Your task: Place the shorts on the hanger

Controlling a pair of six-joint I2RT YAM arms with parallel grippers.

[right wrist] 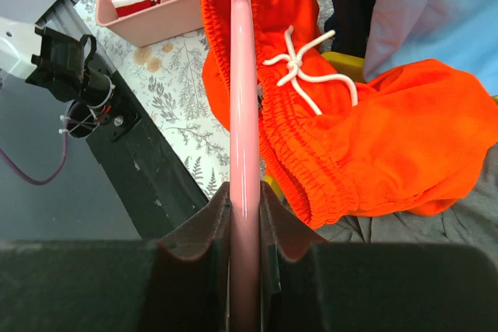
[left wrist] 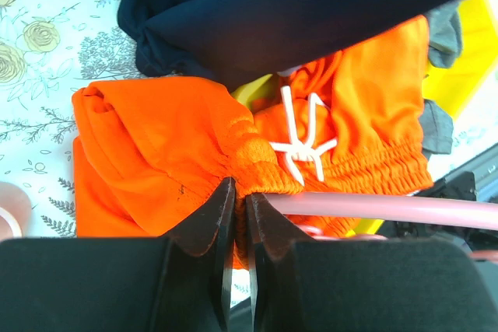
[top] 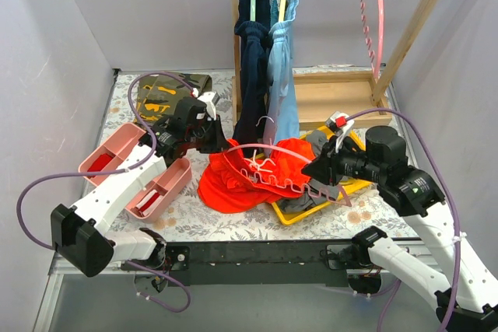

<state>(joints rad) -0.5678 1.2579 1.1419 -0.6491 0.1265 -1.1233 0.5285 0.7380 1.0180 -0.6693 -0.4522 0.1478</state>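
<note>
The floral surface carries a wooden rack at the back, where a navy garment and light blue shorts hang. In the middle the shorts lie bunched, partly on the surface and partly over the yellow tray (a grey garment lies under them in the tray). The hanger lies roughly level across the shorts, with its wavy arm along their near edge; whether its bar passes inside the waistband I cannot tell. The left claw is clamped on the gathered waistband at the shorts' left end, just beside the hanger's bar. The right claw is closed tight on that bar. The white drawstring lies knotted on the waistband between the two claws
</note>
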